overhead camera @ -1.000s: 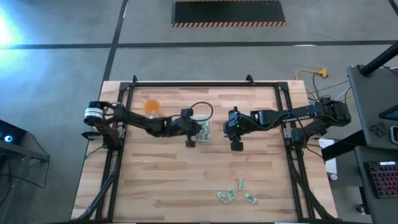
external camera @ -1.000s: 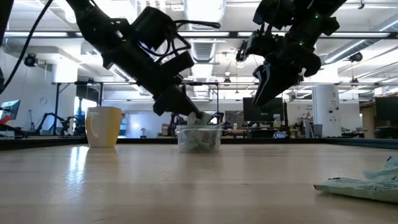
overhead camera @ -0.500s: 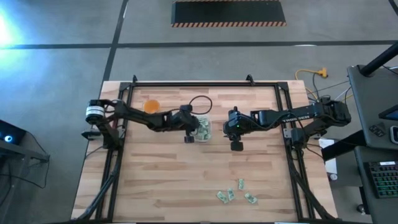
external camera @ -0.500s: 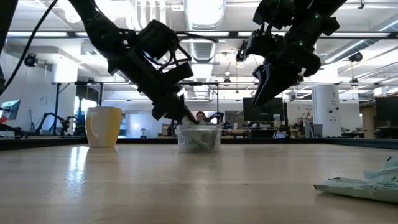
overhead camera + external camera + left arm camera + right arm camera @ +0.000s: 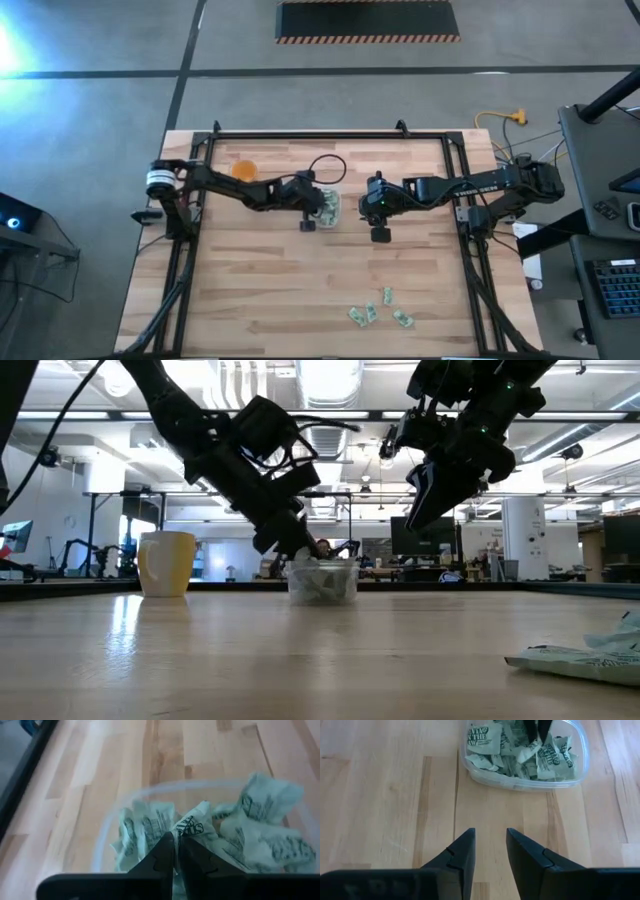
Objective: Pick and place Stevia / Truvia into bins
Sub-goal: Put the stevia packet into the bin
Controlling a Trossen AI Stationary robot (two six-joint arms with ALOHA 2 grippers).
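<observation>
While the left claw (image 5: 175, 851) dips into the bin (image 5: 324, 207), its fingers are pinched together with a crumpled sachet (image 5: 191, 826) at their tips; whether the paper is truly held between them I cannot tell. That claw comes in over the bin's rim on the side toward the orange cup (image 5: 243, 171), and its arm slants up and away toward that cup. More sachets (image 5: 520, 750) lie heaped inside the bin, filling most of its floor.

On the far side of the bin from the cup, the right claw (image 5: 489, 851) hangs above bare bench (image 5: 280, 280), fingers parted with nothing between them, near the bin but clear of it. Seen from bench level, it sits higher than the bin's rim.

Well away from the bin, toward the bench's front edge, a small cluster of loose sachets (image 5: 380, 312) lies on the wood.
</observation>
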